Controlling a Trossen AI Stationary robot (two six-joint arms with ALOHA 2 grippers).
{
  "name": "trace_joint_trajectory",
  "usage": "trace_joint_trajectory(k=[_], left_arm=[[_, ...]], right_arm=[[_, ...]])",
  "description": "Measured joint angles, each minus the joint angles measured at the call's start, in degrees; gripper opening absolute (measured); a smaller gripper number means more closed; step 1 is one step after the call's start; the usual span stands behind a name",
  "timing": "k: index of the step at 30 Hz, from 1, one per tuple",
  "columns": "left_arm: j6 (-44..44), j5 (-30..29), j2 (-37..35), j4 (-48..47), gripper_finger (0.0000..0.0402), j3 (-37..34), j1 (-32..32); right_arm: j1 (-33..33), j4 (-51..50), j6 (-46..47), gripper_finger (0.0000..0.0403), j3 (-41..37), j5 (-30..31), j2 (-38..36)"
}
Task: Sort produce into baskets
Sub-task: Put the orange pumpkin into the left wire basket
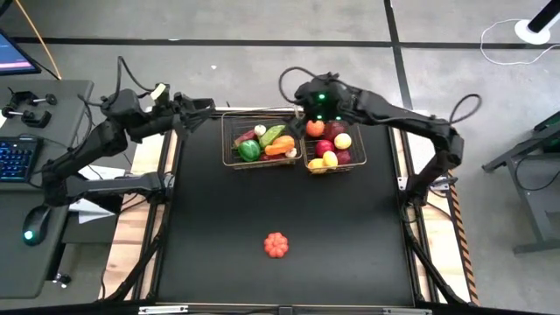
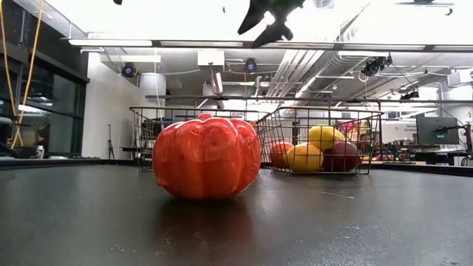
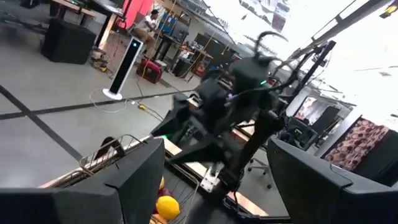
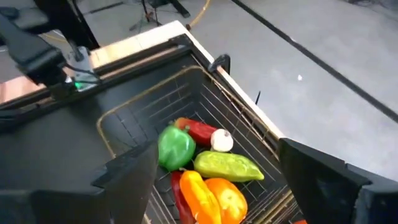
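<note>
High view, baskets: two wire baskets stand side by side at the far edge of the black counter [image 1: 219, 219]; the left basket [image 1: 229, 150] has vegetables, the right basket [image 1: 357, 157] has fruits.
High view, loose piece: one orange-red ribbed tomato [image 1: 276, 245] lies alone on the counter, well apart from both baskets, near the front.
High view, right hand: the right hand [image 1: 317, 112] hangs above the far rim of the right basket; its fingers I cannot make out from here.
High view, left hand: the left hand [image 1: 207, 107] moves beside the far left corner of the left basket.
Low view: the tomato [image 2: 206, 157] rests close to the camera, both baskets behind it; a dark hand shows high above, the right one.
Left wrist view: the two fingers [image 3: 134, 177] stand apart with nothing between them; the other arm is seen ahead.
Right wrist view: the fingers [image 4: 127, 168] are spread wide and empty, above the vegetable basket with a green pepper [image 4: 176, 148], a garlic [image 4: 221, 140] and a cucumber [image 4: 229, 166].
Step in hand: I judge the tomato is the last piece to collect.
How to do it well: bring one hand down straight over the tomato, close across its ribs, not too hard, then lift it clear over the wire rim.
Writing: no brand or label can be read in any view.
</note>
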Motion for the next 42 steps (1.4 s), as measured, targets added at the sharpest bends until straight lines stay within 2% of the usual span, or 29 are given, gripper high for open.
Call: trace_joint_trajectory(k=[5,9,14,17,19,21,23,26,28,30,33,37,42], left_arm=[[-0.55,4.62,3.29,1.54,0.0279,0.02,-0.03],[-3.93,13.80,8.01,6.10,0.0314,0.09,-1.55],[-4.82,25.07,17.14,7.86,0.0367,2.62,-7.57],[-3.85,29.14,21.27,8.80,0.0375,5.17,-10.85],[0.77,30.16,23.53,7.26,0.0375,6.79,-13.67],[7.51,29.67,25.43,1.72,0.0375,7.72,-16.80],[14.82,25.53,27.08,-4.99,0.0375,7.78,-20.14],[23.65,12.00,30.08,-14.66,0.0375,7.78,-24.81],[26.32,3.70,33.00,-17.07,0.0375,7.77,-27.15],[28.04,-0.50,35.91,-16.39,0.0375,7.76,-28.83],[31.04,1.13,40.07,-13.33,0.0375,7.78,-30.36],[31.93,7.89,45.45,-14.49,0.0375,7.76,-31.97],[23.68,7.94,49.99,-16.28,0.0375,7.74,-33.91]], right_arm=[[0.04,-2.21,-0.51,0.0323,0.00,0.02,-3.40],[0.04,-4.18,-1.77,0.0323,0.00,0.05,-5.27],[0.04,-7.19,-3.76,0.0323,0.00,0.76,-6.55],[-0.01,-10.82,-5.01,0.0323,0.00,1.57,-7.84],[-0.01,-13.86,-6.12,0.0323,0.00,2.69,-8.86],[-0.01,-17.49,-6.87,0.0323,0.00,4.06,-10.12],[-0.01,-20.24,-6.44,0.0323,0.00,5.65,-11.47],[-0.05,-23.55,-6.02,0.0323,0.00,7.92,-13.30],[-0.08,-24.66,-5.98,0.0323,0.00,8.00,-14.32],[-0.12,-24.97,-5.97,0.0323,0.00,8.00,-15.13],[-0.12,-25.29,-5.93,0.0323,0.00,8.00,-15.80],[-0.12,-27.08,-5.99,0.0323,0.00,8.00,-15.89],[-0.12,-28.46,-6.24,0.0323,-2.21,8.00,-15.98]])
